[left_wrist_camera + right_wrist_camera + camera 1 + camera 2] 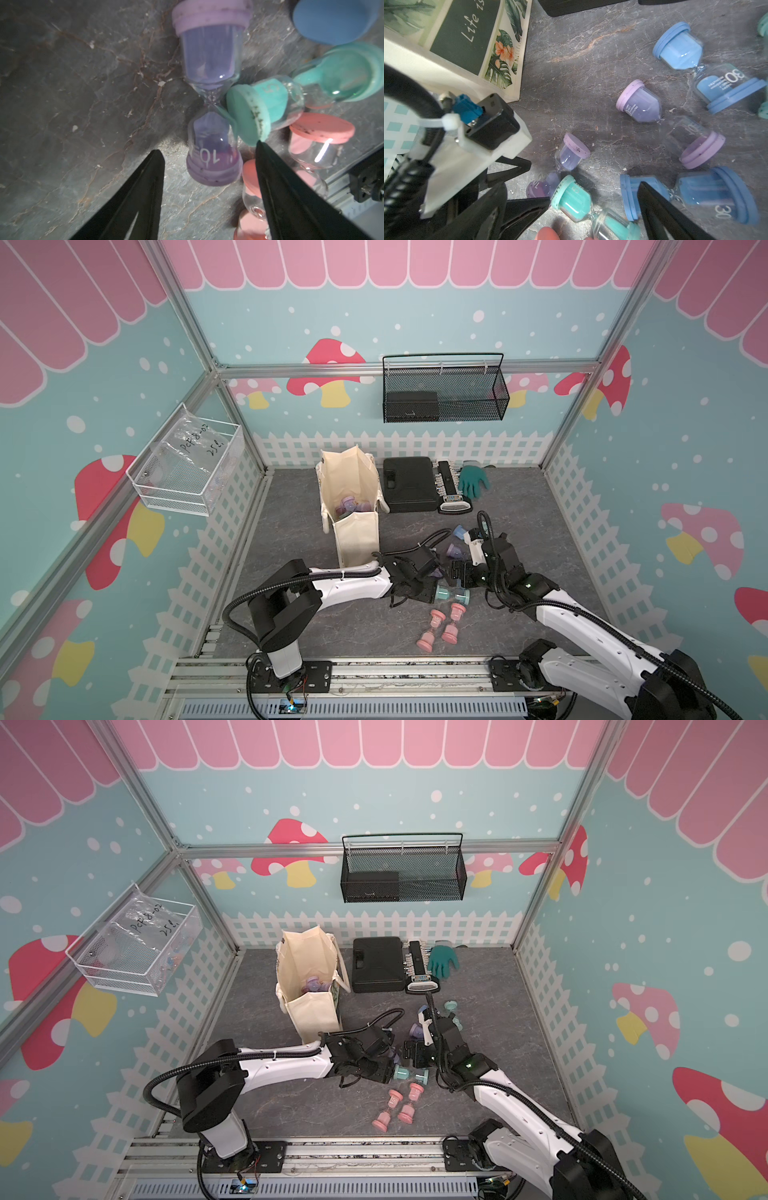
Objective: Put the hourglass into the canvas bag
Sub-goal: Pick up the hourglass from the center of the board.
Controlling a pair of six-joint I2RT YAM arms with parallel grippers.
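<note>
hourglass (209, 128) between left end effector (207, 148) fingers (143, 187)

The bag (357, 539) stands near the desk's (291, 539) back edge, left of centre, with hourglasses (351, 506) in it. To its right, along the back edge, lie a case (409, 485), a tool strip (451, 489) and a glove (473, 481). An hourglass cluster (452, 594) lies mid-desk, and a pair (440, 626) lies nearer the front edge.

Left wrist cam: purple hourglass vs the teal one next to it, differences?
The purple hourglass is marked 10; the teal hourglass is marked 5. Purple lies between the fingers of the open left claw; teal lies outside them, at an angle to purple. Both lie on their sides.
</note>
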